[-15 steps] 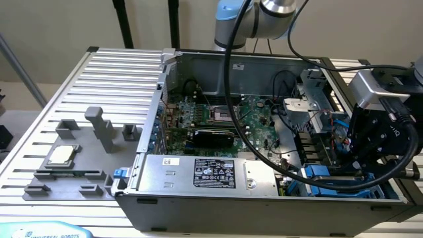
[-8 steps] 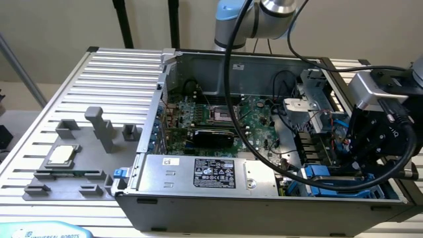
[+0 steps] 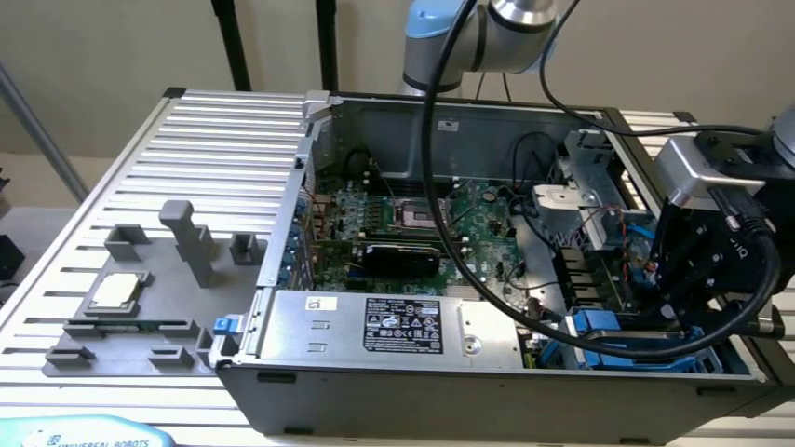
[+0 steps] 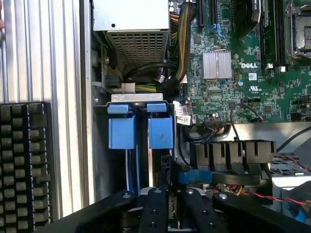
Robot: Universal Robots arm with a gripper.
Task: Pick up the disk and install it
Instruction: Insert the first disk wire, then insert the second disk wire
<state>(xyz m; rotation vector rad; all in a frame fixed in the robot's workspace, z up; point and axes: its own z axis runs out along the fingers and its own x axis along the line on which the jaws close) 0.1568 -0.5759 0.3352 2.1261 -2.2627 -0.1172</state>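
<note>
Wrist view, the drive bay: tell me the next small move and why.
Probably opening the gripper, with the arm held still. The gripper sits directly over the two blue drive frames, which stand upright side by side in the drive bay. Black cables and red wires lie close by. I cannot tell how deep the frames are seated.

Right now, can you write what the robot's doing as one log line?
gripper: shut on disk | place: blue drive bay, computer case | disk: partly inserted

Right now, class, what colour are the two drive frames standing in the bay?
Bright blue frames, clearest in the wrist view.
</note>
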